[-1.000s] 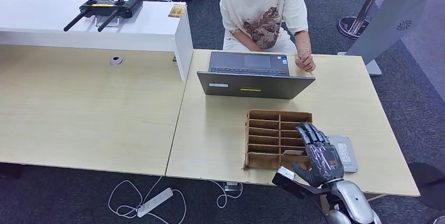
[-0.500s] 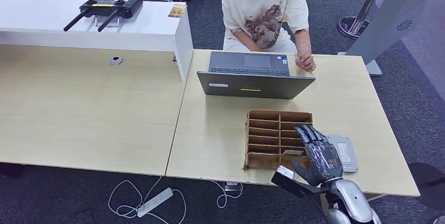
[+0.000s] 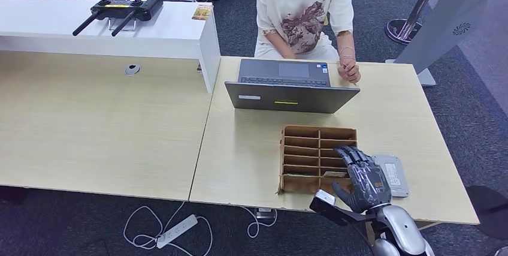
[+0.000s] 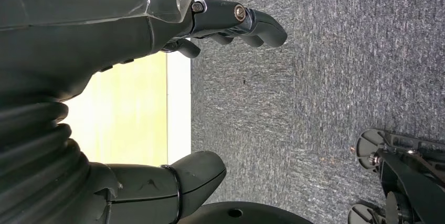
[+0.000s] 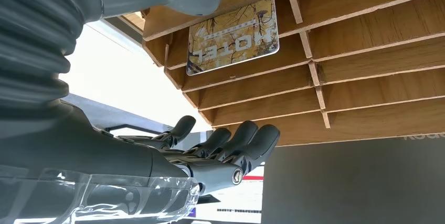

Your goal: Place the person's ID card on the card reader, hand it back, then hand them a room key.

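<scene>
Right hand (image 3: 363,178), fingers apart and empty, hovers over the wooden rack (image 3: 302,159) (hotel card (image 5: 234,37) inside); card reader (image 3: 395,175) just beside the rack.

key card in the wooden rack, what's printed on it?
Yellow autumn-tree pattern with a grey band reading HOTEL, on the key card; clearest in the right wrist view.

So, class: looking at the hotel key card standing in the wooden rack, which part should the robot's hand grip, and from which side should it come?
Probably the card's exposed edge. The hotel key card stands on edge in a slot of the wooden rack, walled by thin dividers, its upper part sticking out, so a pinch across its faces looks possible. The right hand hovers open above the rack; coming from above, thumb and finger could lift that free edge.
</scene>
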### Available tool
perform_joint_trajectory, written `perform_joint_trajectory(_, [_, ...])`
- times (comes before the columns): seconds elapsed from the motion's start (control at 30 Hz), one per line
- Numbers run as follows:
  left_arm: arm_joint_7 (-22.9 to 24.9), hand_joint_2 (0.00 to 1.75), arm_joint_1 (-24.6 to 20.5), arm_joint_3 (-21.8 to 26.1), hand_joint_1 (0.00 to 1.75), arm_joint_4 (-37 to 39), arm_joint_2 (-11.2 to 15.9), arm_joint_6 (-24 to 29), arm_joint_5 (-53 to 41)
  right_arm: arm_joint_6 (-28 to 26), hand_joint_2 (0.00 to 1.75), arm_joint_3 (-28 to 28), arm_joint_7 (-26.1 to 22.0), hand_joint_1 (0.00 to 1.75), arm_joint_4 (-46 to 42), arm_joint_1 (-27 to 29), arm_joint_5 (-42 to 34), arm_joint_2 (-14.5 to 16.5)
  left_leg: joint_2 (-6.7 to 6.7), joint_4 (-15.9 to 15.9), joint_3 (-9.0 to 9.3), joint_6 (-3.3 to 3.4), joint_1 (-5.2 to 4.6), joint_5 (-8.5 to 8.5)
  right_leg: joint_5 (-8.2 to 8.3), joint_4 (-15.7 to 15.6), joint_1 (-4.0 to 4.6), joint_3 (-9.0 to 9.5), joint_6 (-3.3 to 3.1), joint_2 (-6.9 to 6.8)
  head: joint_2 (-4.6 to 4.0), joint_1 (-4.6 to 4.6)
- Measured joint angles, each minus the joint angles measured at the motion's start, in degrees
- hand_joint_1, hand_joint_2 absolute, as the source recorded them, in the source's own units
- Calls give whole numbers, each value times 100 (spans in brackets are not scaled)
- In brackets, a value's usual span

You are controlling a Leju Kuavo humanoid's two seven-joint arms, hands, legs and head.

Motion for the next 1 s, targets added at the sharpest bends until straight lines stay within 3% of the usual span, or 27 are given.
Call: perform_joint_trajectory(1.0, [19,175,0,-2,0,0,2,-11,-61,5,175,0,69,91,-46,32,-2,0,0,0,0,0,0,0,0,0,0,0,0,0,0,0])
